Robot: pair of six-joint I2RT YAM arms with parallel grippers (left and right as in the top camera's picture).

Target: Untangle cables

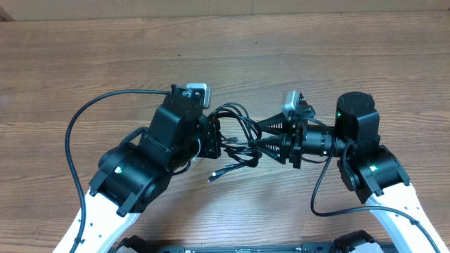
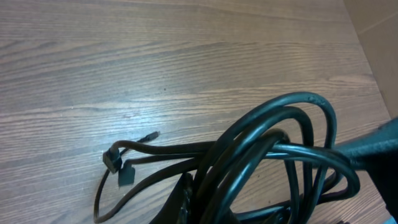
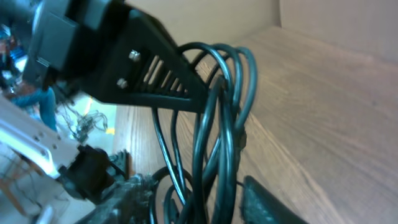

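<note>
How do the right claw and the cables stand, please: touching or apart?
Touching. The right wrist view shows the cables running between the right claw's fingers.

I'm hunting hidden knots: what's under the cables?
Only wood table shows beneath the cables, with a plug trailing out. The stretch at the left gripper is covered by its arm.

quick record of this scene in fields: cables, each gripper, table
cables: thin black cables, tangled loops bunched between the two grippers
loose end: small metal-tipped plug sticking out of the bundle toward the robot
left: left gripper shut on the cables
right: right gripper open, one finger on either side of the loops
surface: brown wooden table
</note>
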